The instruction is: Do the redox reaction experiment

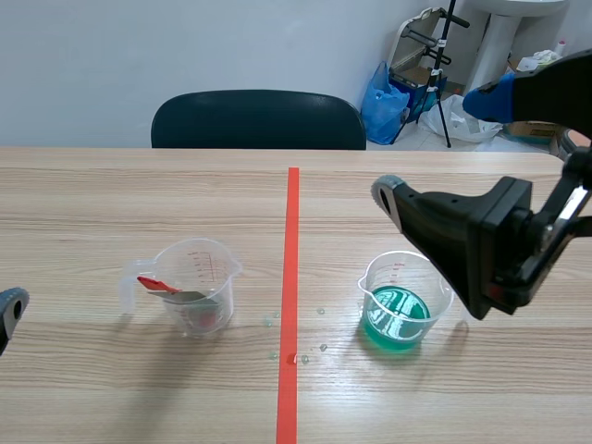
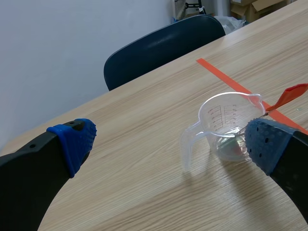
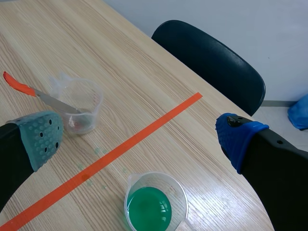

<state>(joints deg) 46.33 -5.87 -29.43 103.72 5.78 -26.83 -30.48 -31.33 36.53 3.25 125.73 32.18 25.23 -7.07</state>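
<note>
Saw in the scene view the right hand (image 1: 439, 143) raised, fingers spread wide and gripping nothing, above the cup of green liquid (image 1: 398, 305), well apart from the measuring cup (image 1: 199, 291) with its red-handled knife (image 1: 162, 286) across the tape line (image 1: 291, 277) on the tabletop (image 1: 92, 203). Found in the left wrist view the left hand (image 2: 168, 144) likewise open and unladen, the measuring cup just ahead of it. Judged from the right wrist view best to lower the right hand squarely around the cup of green liquid below its rim, close gently and keep level to avoid spilling.

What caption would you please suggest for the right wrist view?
Open right end effector above the green beaker; a knife rests in the other beaker.
</note>
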